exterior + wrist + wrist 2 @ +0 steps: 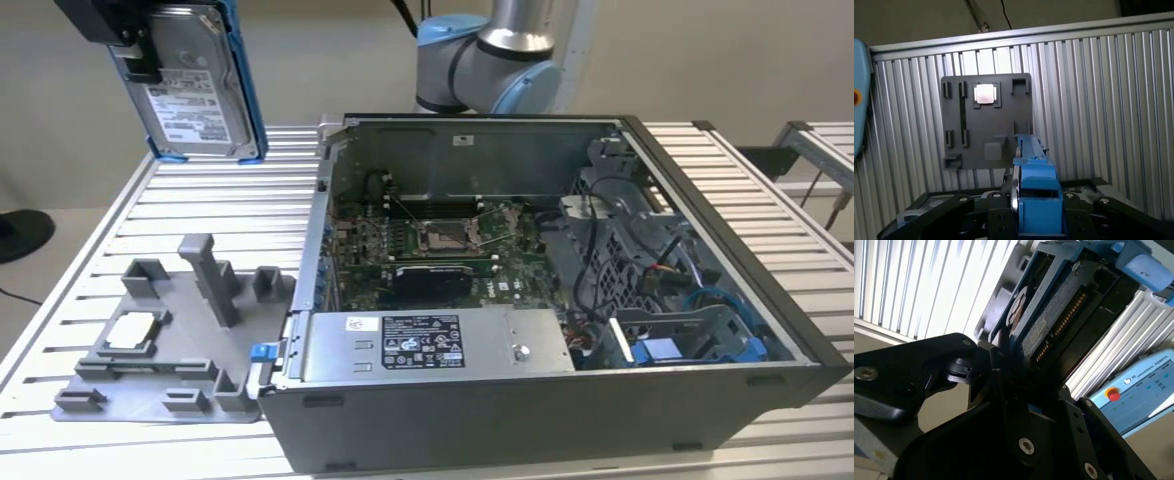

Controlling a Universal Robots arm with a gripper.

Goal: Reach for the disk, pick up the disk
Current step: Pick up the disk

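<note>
The claw (130, 50) was clamped on the disk (200, 85) and held it in the air, clear of the slatted metal table (174, 190), at the upper part of the exterior view's left. The disk hung nearly upright there, with its white label facing the camera and its blue bracket running down both long edges. The black claw gripped it at the upper corner.

In the first wrist view the disk (1036, 180) appeared edge-on, and 2 black claw fingers (999, 220) pressed against the blue bracket from either side. Beyond it, down on the table (1094, 100), lay a grey fixture plate (986, 125) with a small square silver chip (985, 93) seated in 1 of its pockets. In the second wrist view the disk (1054, 315) sat tilted between the dark claw (1004, 380) parts, with its connector edge showing.

In the exterior view the fixture plate (174, 350) and chip (134, 330) sat on the table well below the disk. To the exterior view's right of the plate stood an open computer case (561, 290), with a grey box (427, 345) at its near edge and a circuit board (427, 240) behind it.
</note>
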